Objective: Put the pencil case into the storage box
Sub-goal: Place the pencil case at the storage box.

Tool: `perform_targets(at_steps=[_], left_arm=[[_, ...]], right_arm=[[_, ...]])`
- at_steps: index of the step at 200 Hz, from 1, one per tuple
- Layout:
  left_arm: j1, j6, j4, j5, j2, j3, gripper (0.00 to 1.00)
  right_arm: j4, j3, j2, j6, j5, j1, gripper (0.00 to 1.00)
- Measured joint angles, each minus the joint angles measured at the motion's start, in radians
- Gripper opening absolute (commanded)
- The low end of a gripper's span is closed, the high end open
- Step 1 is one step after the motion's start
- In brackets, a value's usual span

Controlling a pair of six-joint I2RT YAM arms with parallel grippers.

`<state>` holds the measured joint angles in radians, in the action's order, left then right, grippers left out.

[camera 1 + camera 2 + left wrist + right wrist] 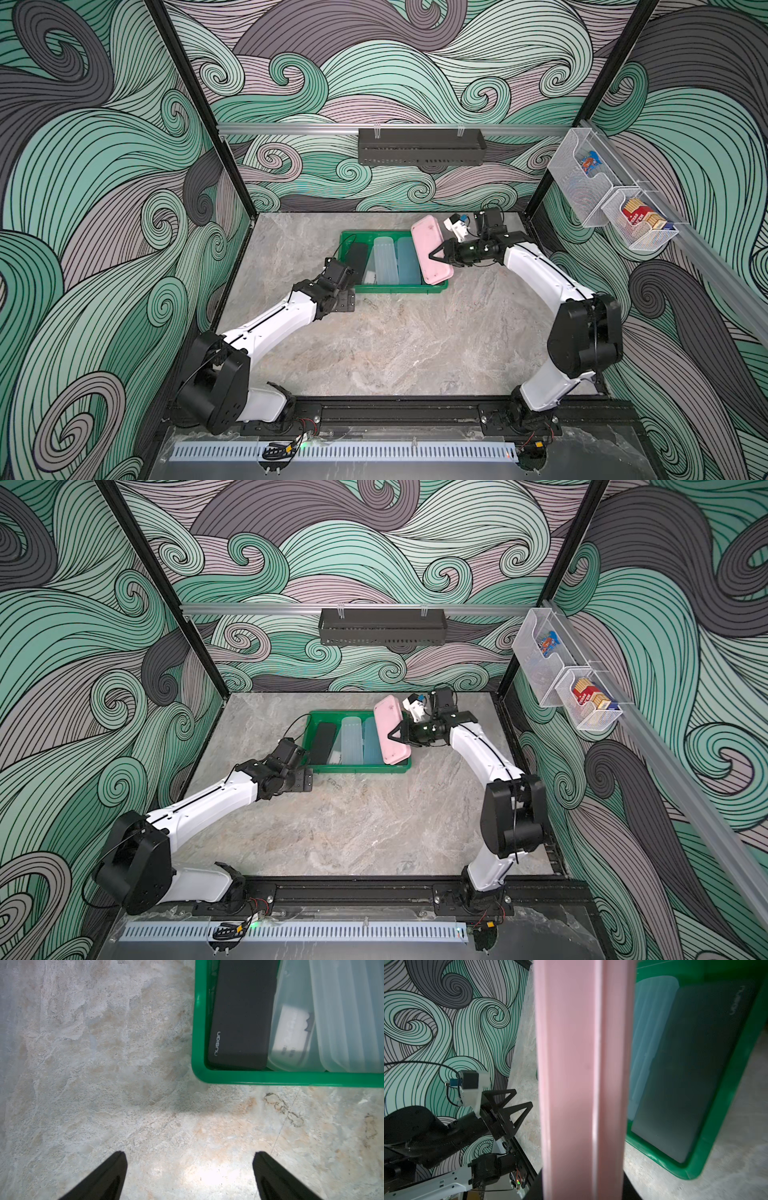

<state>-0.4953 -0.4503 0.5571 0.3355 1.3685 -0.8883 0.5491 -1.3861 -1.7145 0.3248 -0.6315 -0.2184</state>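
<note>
Worktop (395,345): grey-beige marbled stone. It is enclosed by walls printed with green, grey and mauve swirls. A black perforated trough (419,146) hangs from the back-wall rail. Two white wire baskets (582,178) hang on the right-wall rail and hold small packets.

Storage box (395,287): green, toward the back of the worktop. It holds a black case (357,257), a clear case (384,259) and a blue case (409,262) side by side, filling it from the left.

Right pincer (436,254): clenched on the pink pencil case (428,245). The case is tilted over the box's right side, next to the blue case. Contact with the rim cannot be told.

Left pincer (188,1155): released, holding nothing, above bare worktop at the box's near left corner.
</note>
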Motion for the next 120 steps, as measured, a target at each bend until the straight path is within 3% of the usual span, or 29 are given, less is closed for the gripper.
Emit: perform_targets(at_steps=[80,120], left_arm=[[0.009,0.013,0.039,0.017,-0.026,-0.013,0.99],[0.009,0.013,0.045,0.023,-0.041,-0.013,0.99]], right_arm=[[-0.399,-0.047,-0.328,0.29,0.053,-0.135,0.05],[-0.507,-0.053,-0.365,0.378,0.059,-0.16,0.05]])
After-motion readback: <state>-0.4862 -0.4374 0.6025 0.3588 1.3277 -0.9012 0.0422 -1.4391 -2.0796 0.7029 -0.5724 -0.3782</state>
